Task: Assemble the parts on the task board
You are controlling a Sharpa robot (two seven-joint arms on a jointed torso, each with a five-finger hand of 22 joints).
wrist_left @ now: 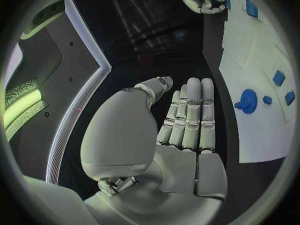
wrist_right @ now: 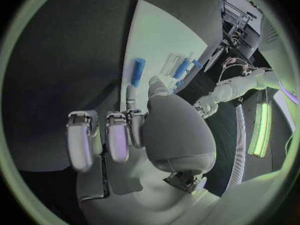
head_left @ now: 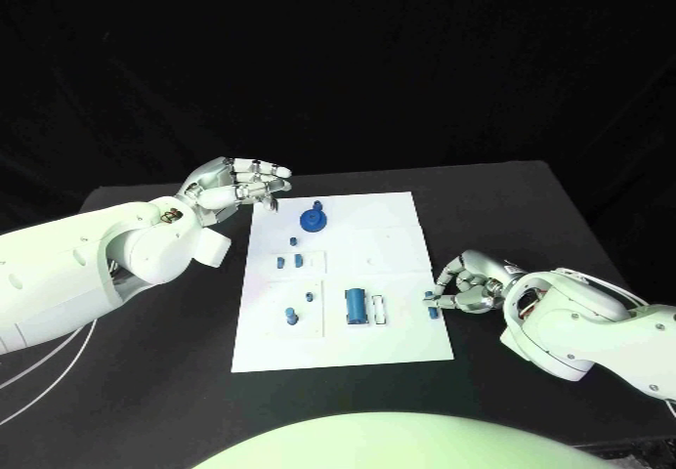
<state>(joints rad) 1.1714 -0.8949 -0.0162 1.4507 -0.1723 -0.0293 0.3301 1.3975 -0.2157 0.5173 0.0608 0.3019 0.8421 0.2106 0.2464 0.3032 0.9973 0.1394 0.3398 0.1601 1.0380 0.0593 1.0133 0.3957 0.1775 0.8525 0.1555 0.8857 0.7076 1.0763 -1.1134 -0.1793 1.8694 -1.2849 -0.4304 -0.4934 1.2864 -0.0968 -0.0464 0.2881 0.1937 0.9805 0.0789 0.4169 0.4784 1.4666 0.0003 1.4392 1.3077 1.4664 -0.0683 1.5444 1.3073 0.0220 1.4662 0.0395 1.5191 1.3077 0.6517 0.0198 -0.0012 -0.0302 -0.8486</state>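
On the white task board (head_left: 388,249) in the middle of the black table (head_left: 535,215), the blue parts are scattered in a loose column down its left half. A round blue disc part (head_left: 316,219) is seen at the far end, a blue cylinder (head_left: 357,305) is laid in the near half with a pale slot piece just to its right, and a few small blue pieces are dotted between them. A small blue part (head_left: 431,313) sits right at the board's right edge, and it looks to be pinched or at least touched by the fingertips of the right hand (head_left: 472,283); from the head view it can't really be told whether it's actually held. In the right wrist view the fingers (wrist_right: 115,140) are seen curled in toward the board, with the cylinder beyond them.

The left hand (head_left: 239,184) is held up just off the board's far left corner, fingers bunched loosely, nothing in it as far as can be seen; in its wrist view the fingers are laid fairly straight, side by side.

Risk-wise: that edge part could easily be flicked off the board onto the table if the pinch is shallow. The board itself could probably get nudged too, since nothing is seen pinning it down.
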